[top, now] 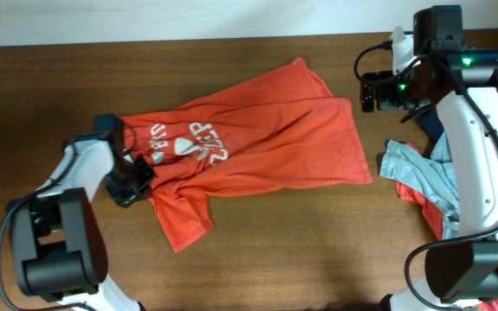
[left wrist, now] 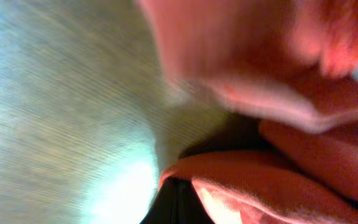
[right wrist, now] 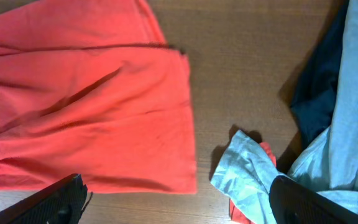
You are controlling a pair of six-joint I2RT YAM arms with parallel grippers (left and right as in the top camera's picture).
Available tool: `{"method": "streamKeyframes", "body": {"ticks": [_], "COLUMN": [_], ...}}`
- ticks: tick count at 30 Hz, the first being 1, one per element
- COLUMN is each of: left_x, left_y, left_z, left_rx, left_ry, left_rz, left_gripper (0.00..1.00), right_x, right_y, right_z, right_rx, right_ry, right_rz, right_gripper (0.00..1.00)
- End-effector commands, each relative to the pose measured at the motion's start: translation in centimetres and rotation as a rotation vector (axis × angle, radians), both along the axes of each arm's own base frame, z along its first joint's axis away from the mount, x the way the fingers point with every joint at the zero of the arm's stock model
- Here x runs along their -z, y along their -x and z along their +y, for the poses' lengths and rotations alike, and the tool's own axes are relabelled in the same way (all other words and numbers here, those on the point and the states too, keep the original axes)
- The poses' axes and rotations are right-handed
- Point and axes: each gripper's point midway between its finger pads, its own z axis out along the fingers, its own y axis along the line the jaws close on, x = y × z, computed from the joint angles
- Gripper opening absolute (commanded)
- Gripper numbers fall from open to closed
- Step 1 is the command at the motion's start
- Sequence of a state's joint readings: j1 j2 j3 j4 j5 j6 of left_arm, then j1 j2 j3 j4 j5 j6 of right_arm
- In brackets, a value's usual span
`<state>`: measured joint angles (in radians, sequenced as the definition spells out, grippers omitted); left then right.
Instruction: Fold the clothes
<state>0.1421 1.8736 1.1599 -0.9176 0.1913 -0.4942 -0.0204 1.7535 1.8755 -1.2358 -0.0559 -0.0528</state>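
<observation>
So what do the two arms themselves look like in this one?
Both are white-shelled links on black joints and black base blocks. The left arm and the right arm each carry thin black cables looping beside them. The right arm has small green lights lit near its wrist. The left gripper is black; the right gripper has dark, matte, wedge-shaped fingers.

The left arm (top: 74, 168) and the right arm (top: 478, 155) both have smooth white links between bulky black joint housings, and a thin black cable (top: 361, 56) loops beside the right one. Two small green lights (top: 467, 60) shine on the black housings of the right arm. The fingers (right wrist: 51, 202) of the right gripper (right wrist: 176, 182) are plain black, with a flat and dull surface and rounded edges.
</observation>
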Motion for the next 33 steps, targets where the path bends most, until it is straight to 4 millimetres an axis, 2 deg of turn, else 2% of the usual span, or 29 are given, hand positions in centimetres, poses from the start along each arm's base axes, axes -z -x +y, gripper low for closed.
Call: {"method": "streamKeyframes", "body": {"ticks": [1, 4, 7, 10, 12, 14, 16, 18, 24, 29, 33], "left_x": [-2.1, -3.0, -5.0, -7.1, -8.3, -9.2, -9.6, -9.4, -7.1, -5.2, -3.5], "left_y": [-0.3, 0.1, -0.2, -0.3, -0.1, 0.0, 0.2, 0.4, 1.6, 1.9, 2.1], "left_z": [-1.6, -2.2, -2.7, -2.7, -2.7, -3.0, -3.7, -4.8, -5.6, -4.6, -4.9], "left_rx": [0.097, 0.144, 0.187, 0.208, 0.216, 0.243, 0.278, 0.315, 0.310, 0.295, 0.309], "left_ry": [0.125, 0.123, 0.071, -0.001, -0.052, -0.098, -0.116, -0.115, -0.173, -0.224, -0.214], "left_rz": [-0.067, -0.077, -0.140, -0.198, -0.226, -0.250, -0.259, -0.254, -0.156, -0.084, -0.032], "left_gripper": [0.01, 0.01, 0.10, 0.12, 0.17, 0.28, 0.29, 0.31, 0.39, 0.39, 0.39], "right_x": [-0.3, -0.3, -0.3, -0.2, -0.2, -0.2, -0.2, -0.2, -0.1, -0.1, -0.1], "right_y": [0.2, 0.2, 0.2, 0.2, 0.2, 0.2, 0.2, 0.2, 0.3, 0.3, 0.3], "right_z": [0.1, 0.1, 0.1, 0.1, 0.1, 0.1, 0.1, 0.1, 0.1, 0.1, 0.1], "right_rx": [0.005, 0.005, 0.005, 0.005, 0.005, 0.005, 0.005, 0.005, 0.005, 0.005, 0.005], "right_ry": [-0.024, -0.024, -0.024, -0.024, -0.024, -0.024, -0.024, -0.024, -0.024, -0.024, -0.024], "right_rz": [-0.003, -0.003, -0.002, 0.001, 0.001, 0.001, 0.001, 0.001, 0.004, 0.004, 0.004], "right_gripper": [0.99, 0.99, 0.99, 0.99, 0.98, 0.99, 0.99, 0.99, 0.98, 0.99, 0.99]}}
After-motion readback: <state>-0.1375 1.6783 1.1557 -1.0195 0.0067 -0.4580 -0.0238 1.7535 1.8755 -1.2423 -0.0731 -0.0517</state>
